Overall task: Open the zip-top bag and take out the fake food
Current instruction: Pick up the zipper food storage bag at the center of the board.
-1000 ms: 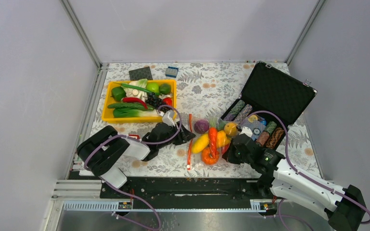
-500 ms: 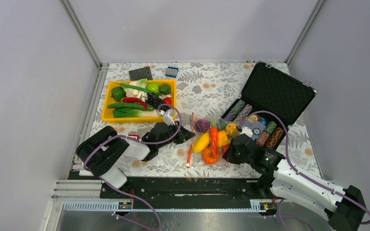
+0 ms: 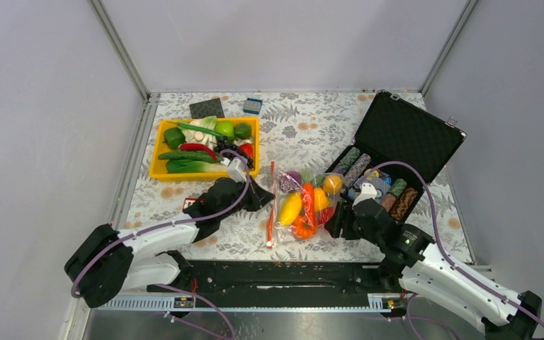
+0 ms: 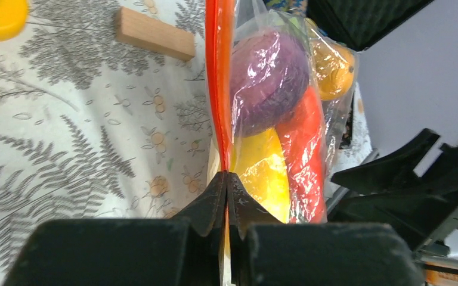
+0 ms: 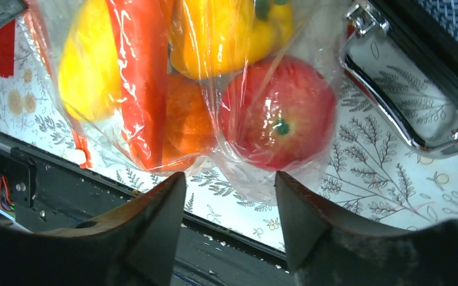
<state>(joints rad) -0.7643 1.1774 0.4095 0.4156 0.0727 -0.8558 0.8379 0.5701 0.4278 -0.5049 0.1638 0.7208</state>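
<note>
Two grippers at work. The left gripper (image 4: 226, 179) is pinched tight on the zip strip (image 4: 219, 89), tips meeting on the red band. The right gripper (image 5: 229, 176) stands wide at the closed bottom of the bag (image 3: 287, 228), apple (image 5: 280, 122) just past the tips, nothing clamped. The bag sits just left of the case (image 3: 404, 134), strip on the side away from the case. All the food (image 3: 308, 205) is inside: onion (image 4: 268, 83), carrot (image 5: 137, 77), pepper (image 5: 226, 30). The zip looks shut. Judgement: the left gripper seems to hold both lips together, so pulling there won't part them. Better to give each gripper one lip and pull across the strip, slowly. Risk: the film slips and the bag drags toward the case.
</note>
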